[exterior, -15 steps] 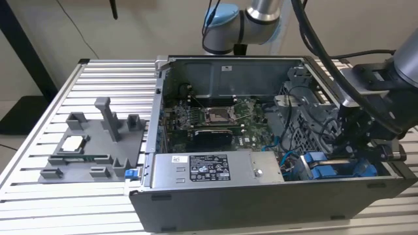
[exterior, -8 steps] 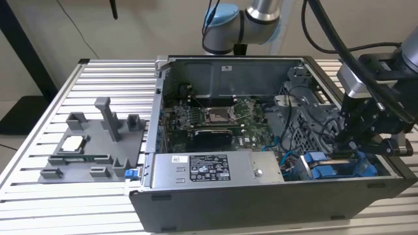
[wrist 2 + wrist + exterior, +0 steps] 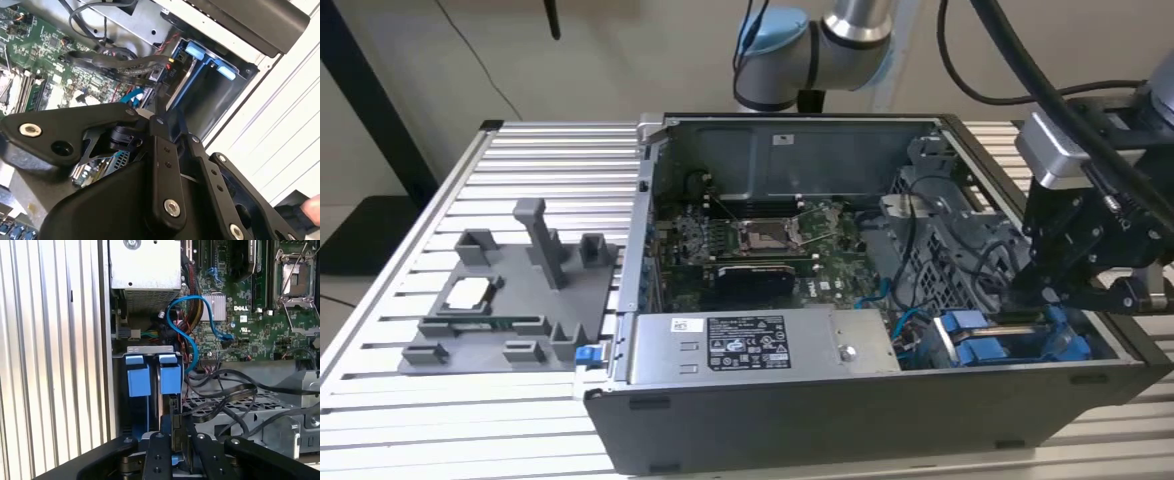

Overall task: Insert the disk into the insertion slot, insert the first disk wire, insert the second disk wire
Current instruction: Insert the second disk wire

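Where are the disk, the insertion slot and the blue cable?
disk [image 3: 170,377]: first wrist view, blue carrier tab.
insertion slot [image 3: 150,348]: first wrist view, grey metal edge.
blue cable [image 3: 187,302]: first wrist view, top of loop.

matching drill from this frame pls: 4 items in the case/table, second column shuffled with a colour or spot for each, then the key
Items:
1. disk
2. power-supply box
3. grey fixture tray
4. thin data cable

Descriptions:
A. on the slatted table, at the exterior view's left of the case
B. blue, looping over the motherboard
C. grey box with a white sticker, along the case's near wall in the exterior view
D. in a blue carrier, standing in the insertion slot, just ahead of the gripper

Pairs: 1-D, 2-C, 3-A, 4-B
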